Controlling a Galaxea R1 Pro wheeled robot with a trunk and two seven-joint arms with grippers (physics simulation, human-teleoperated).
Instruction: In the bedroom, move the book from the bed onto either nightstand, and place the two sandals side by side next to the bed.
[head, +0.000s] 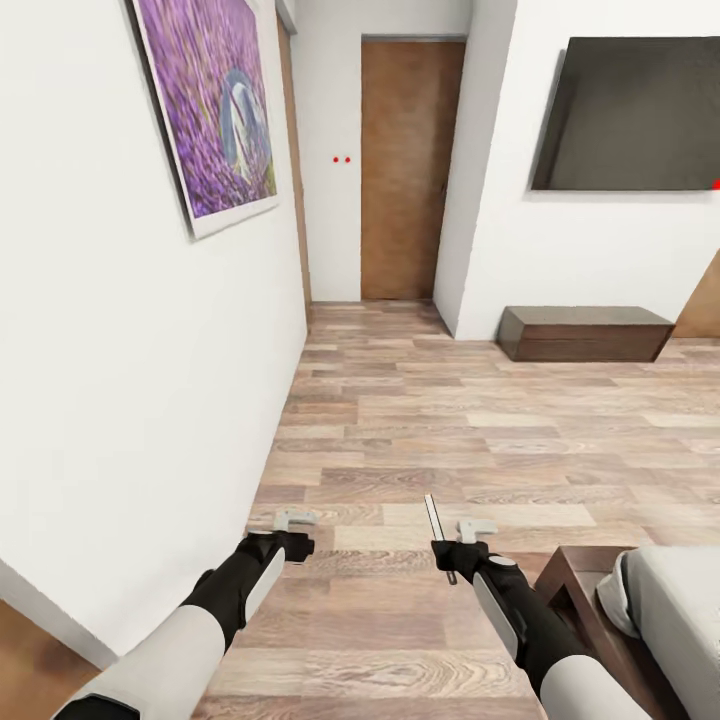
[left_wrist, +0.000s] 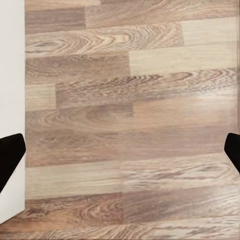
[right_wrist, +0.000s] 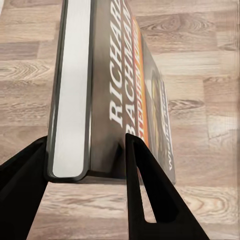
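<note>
**Book in the right gripper, robot facing the corridor**

The right gripper is clamped on the small dark paperback book with an orange band and white lettering; its two black fingers press on the front and back covers, with the white page block between them. In the head view the book shows as a thin edge-on strip standing up from the gripper, above the wood-plank floor.

The left gripper holds nothing; its black fingertips stand wide apart over bare planks beside the white wall.

At the near right lies a corner of the pale-grey mattress bed on a dark-brown frame. Farther right, a long dark bench sits under a dark wall screen. A wooden door closes the far end, and a purple flower picture hangs on the left wall.
</note>
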